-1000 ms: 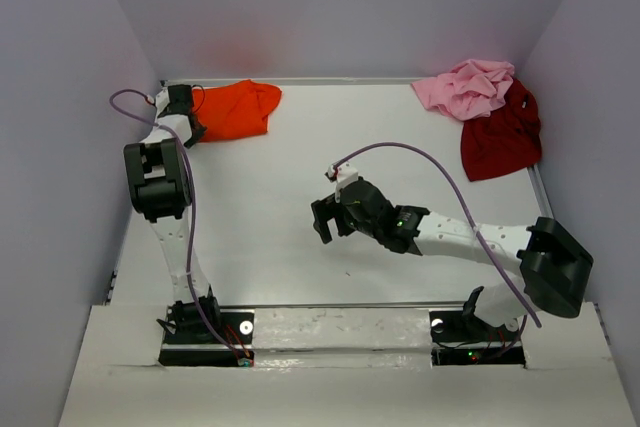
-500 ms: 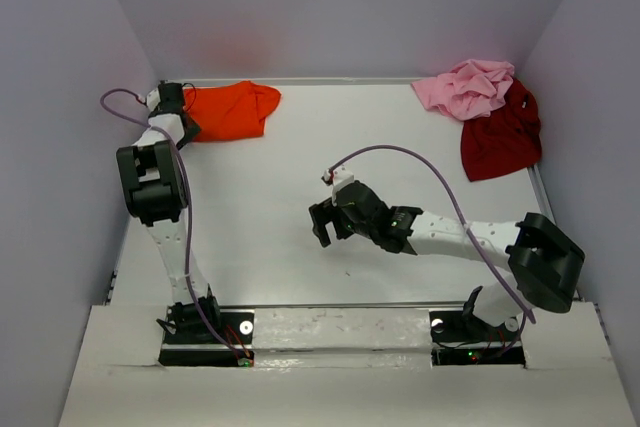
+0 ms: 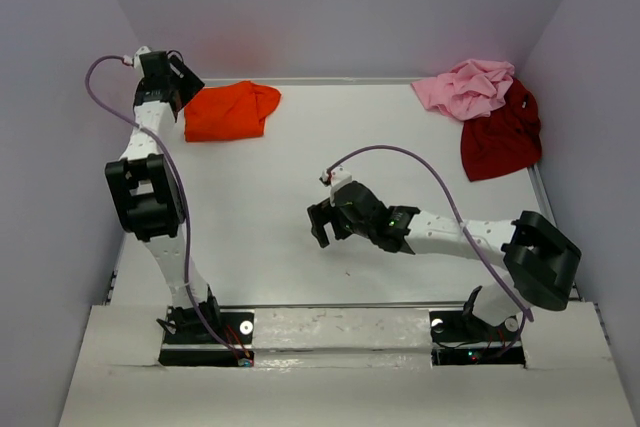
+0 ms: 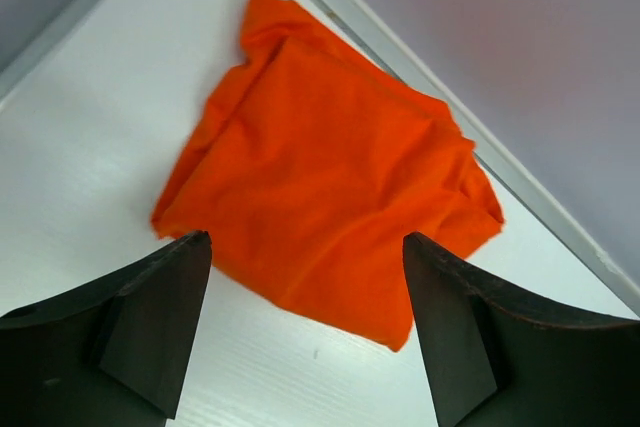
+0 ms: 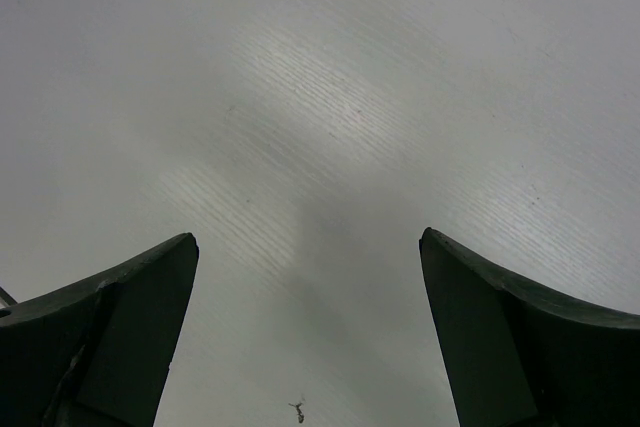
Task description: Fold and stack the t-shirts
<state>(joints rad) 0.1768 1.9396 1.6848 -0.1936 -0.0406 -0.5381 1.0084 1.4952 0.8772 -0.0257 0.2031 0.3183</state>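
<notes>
Since a second ago the left gripper (image 3: 172, 82) had opened and lifted clear of the folded orange t-shirt (image 3: 228, 112) in the far-left corner. At centre, the right gripper (image 3: 320, 222) hung open, empty. Far right, the pink t-shirt (image 3: 468, 87) and dark red t-shirt (image 3: 500, 137) lay crumpled, touching. They looked soft and limp, probably best pinched at the shoulders. No writing showed.

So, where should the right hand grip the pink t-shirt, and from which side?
Probably the left edge of the pink t-shirt, from above, on its open left side. It lies crumpled in the far right corner, and its right part meets the dark red t-shirt, so a grip there may catch both.
</notes>
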